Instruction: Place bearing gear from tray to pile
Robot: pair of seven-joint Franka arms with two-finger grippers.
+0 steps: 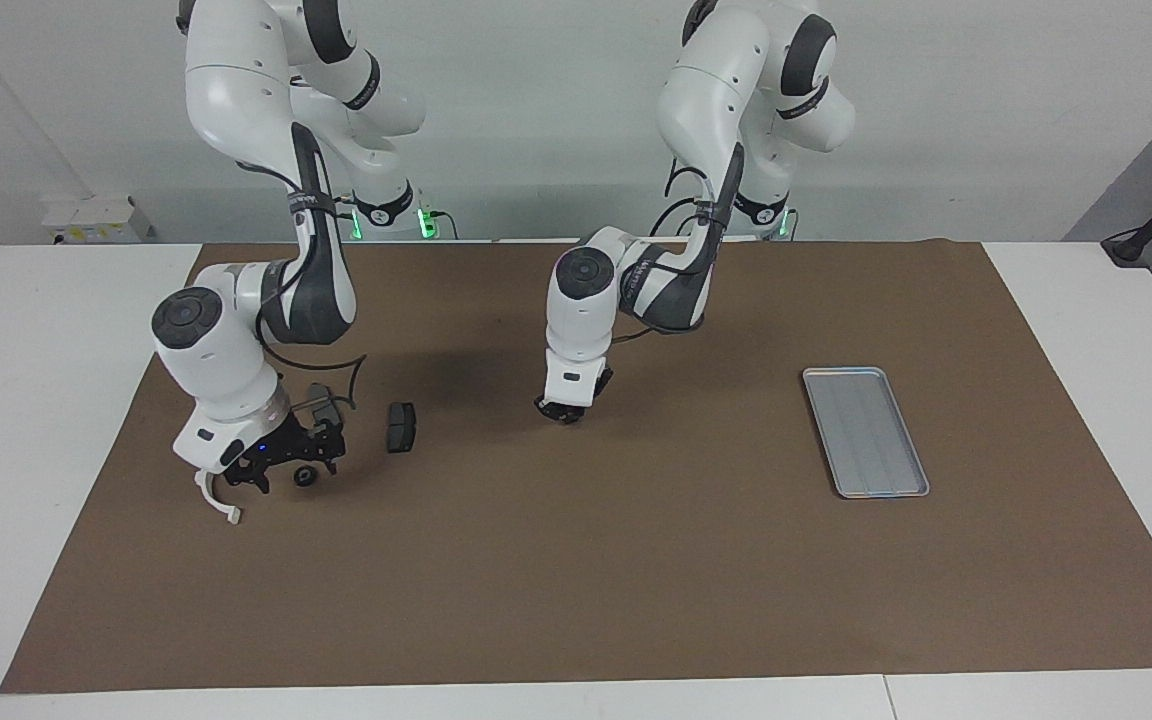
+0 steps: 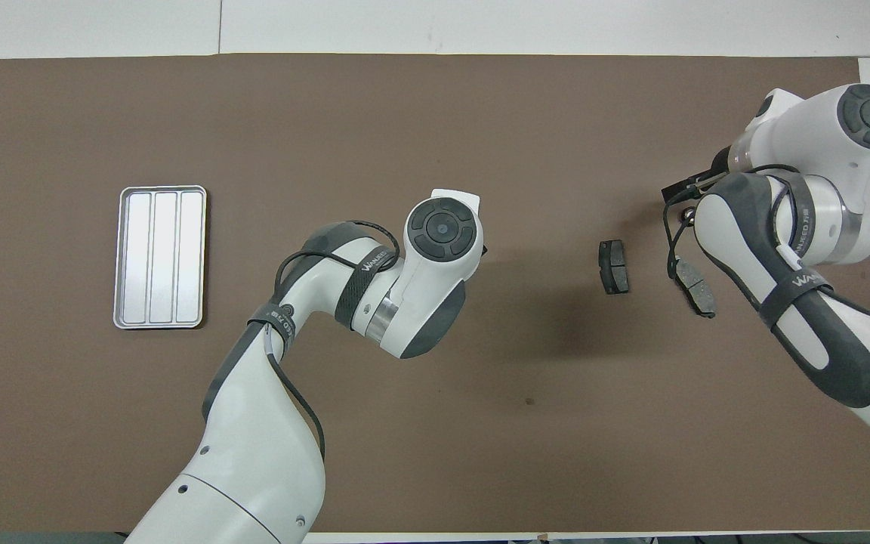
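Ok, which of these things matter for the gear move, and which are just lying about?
In the job: bearing gear; the pile's white half-ring bracket and two brake pads; tray, empty; right gripper, open over the gear.
Not in it: left gripper, partly closed, over mid-mat; brown mat.

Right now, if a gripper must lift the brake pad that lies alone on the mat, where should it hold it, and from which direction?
Probably from straight above. The brake pad lies flat, apart from the other parts, with nothing over it. Close the fingers across its narrow width, on the two long edges near the middle: the flat faces give no hold, and its length looks too wide for the jaws.
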